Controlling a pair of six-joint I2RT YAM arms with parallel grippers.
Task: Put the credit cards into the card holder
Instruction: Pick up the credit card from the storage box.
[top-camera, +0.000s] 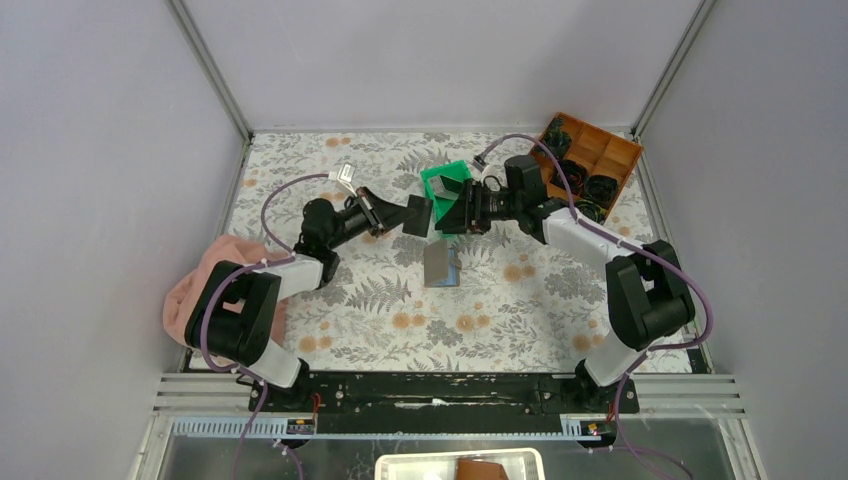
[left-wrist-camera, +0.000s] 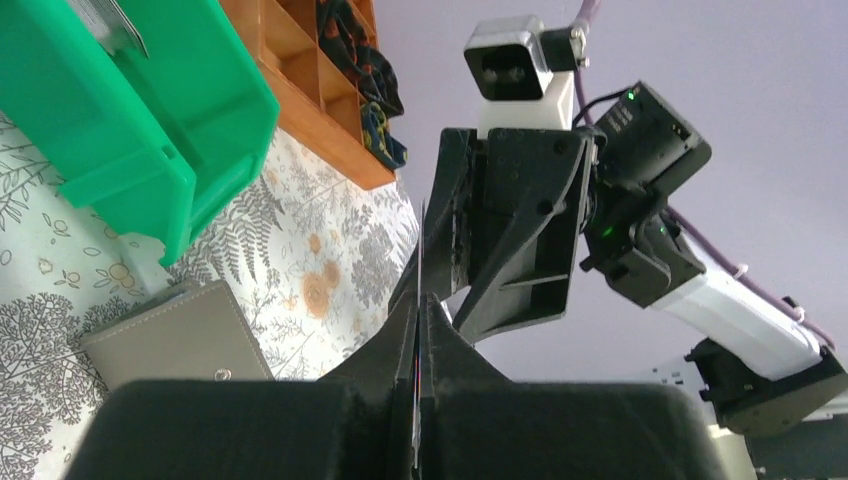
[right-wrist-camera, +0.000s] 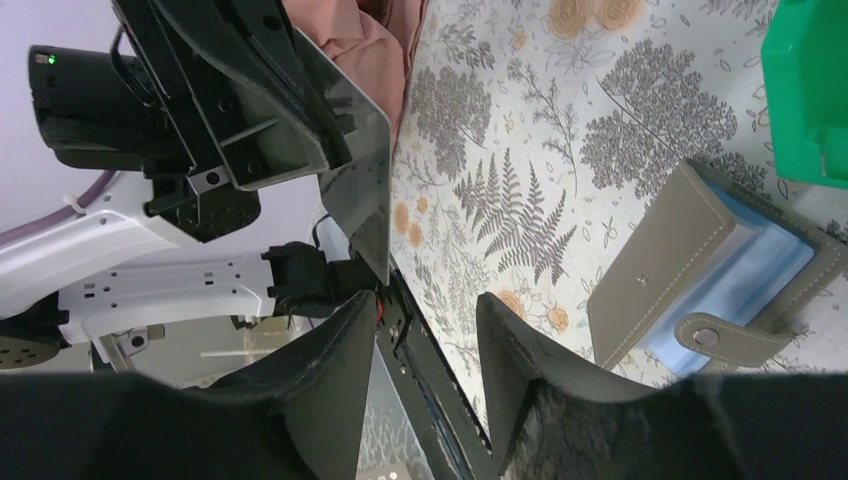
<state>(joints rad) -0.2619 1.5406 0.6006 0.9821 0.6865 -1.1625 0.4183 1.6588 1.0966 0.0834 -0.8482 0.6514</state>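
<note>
Our left gripper (top-camera: 398, 213) was clenched on one dark, thin rectangular credit card (top-camera: 418, 215), pinching it by one edge in the air so that, we judged, its free end could be taken by our right gripper. Just below, on the floral table cover (top-camera: 500, 320), lay the flat grey stitched card holder (top-camera: 441, 265), its blue inside showing, ready to receive it. Our right gripper (top-camera: 458, 212) stood released beside the card, holding nothing

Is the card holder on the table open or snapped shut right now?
Open: the card holder lies unsnapped, its blue lining exposed beside the grey cover and its clasp tab loose.
</note>
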